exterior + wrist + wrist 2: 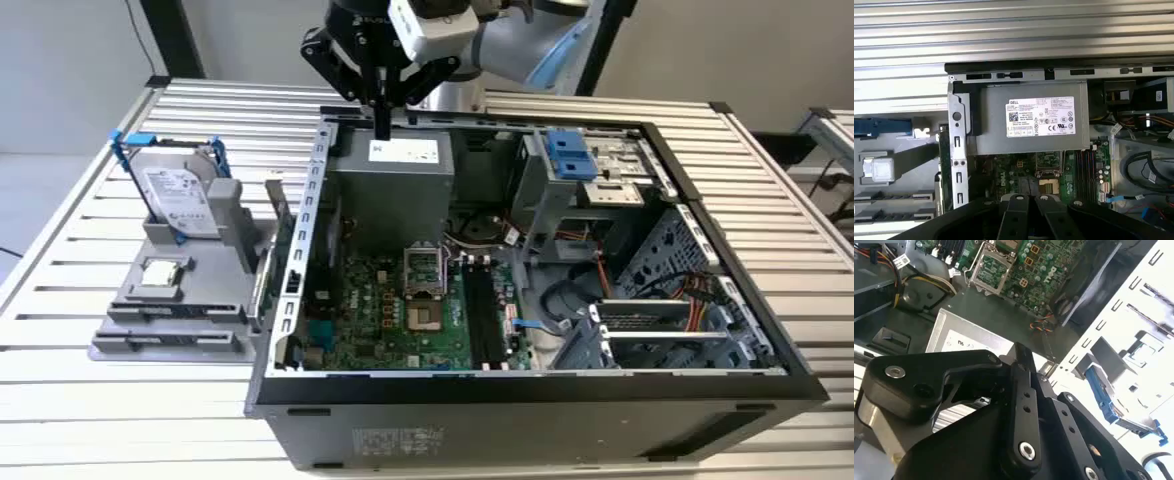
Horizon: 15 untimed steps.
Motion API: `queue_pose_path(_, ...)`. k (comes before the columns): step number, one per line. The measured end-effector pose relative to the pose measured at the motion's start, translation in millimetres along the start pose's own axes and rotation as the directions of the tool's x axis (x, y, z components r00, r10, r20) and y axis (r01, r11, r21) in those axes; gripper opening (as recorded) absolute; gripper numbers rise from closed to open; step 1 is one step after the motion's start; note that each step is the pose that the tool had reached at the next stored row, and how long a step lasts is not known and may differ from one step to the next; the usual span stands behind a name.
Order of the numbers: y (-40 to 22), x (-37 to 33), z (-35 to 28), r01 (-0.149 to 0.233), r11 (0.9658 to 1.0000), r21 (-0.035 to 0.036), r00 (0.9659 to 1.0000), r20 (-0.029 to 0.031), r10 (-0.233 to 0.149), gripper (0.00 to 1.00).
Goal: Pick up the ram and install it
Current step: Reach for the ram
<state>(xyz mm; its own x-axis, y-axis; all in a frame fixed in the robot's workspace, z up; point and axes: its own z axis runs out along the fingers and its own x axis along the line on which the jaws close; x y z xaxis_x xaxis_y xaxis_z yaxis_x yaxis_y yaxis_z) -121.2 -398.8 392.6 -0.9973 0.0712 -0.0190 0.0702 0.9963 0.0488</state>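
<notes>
jaws (pressed together) hover above the power supply (394, 180).

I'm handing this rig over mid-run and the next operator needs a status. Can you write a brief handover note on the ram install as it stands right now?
Gripper: shut, holding nothing, hanging above the power supply at the far end of the open computer case.
Ram: looks to be standing on edge in the grey holder outside the case, on the exterior view's left.
Memory slots: dark and seemingly vacant.
Done: nothing visible; the ram is not picked up.
Left: the pick-up and the install.
</notes>
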Motion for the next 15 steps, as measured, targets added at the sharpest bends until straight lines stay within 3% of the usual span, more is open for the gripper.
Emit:
queue_pose_path(10, 0.0, 0.4, -0.1, 0.0, 1.0, 0.0001, 1.0, 0.0, 0.0, 0.0)
queue_pose_path(15, -1.7, 22.9, -0.5, 0.0, 1.0, -0.0001, 1.0, 0.0018, 0.0, 0.0)
